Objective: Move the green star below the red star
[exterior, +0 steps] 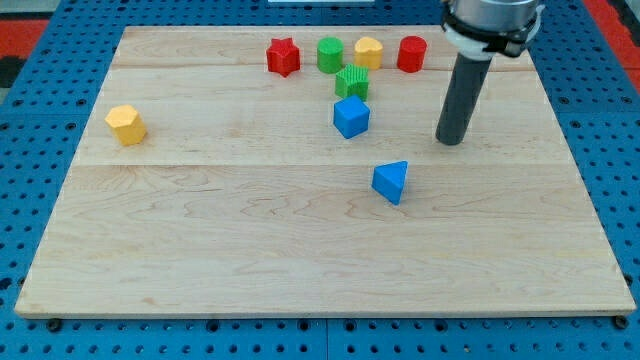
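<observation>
My tip [452, 140] — a bare rod with no pincer, holding nothing — rests clear of all blocks, the green star [352, 82] at its ten o'clock, touching the blue cube [351, 117] — right of the red star [283, 57], so apparently awaiting a leftward push.

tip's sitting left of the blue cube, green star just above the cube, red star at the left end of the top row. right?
Not quite. In the camera view my tip sits to the right of the blue cube, not left, with a clear gap between them. The rest holds: the green star is just above the cube, and the red star is at the left end of the top row.
</observation>
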### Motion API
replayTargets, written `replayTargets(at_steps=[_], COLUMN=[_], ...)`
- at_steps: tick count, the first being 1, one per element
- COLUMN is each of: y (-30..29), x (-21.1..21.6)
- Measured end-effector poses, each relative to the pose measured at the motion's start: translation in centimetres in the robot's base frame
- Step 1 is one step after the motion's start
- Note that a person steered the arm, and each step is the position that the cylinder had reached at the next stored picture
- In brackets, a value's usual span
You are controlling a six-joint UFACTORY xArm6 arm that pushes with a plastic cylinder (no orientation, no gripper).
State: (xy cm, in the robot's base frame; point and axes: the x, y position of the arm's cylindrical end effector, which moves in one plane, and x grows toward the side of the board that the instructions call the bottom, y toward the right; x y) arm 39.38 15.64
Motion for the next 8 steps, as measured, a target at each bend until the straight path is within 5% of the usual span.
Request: replayTargets(at_steps=[3, 8], y=[-5.0, -13.3], x=[-9.3, -8.5])
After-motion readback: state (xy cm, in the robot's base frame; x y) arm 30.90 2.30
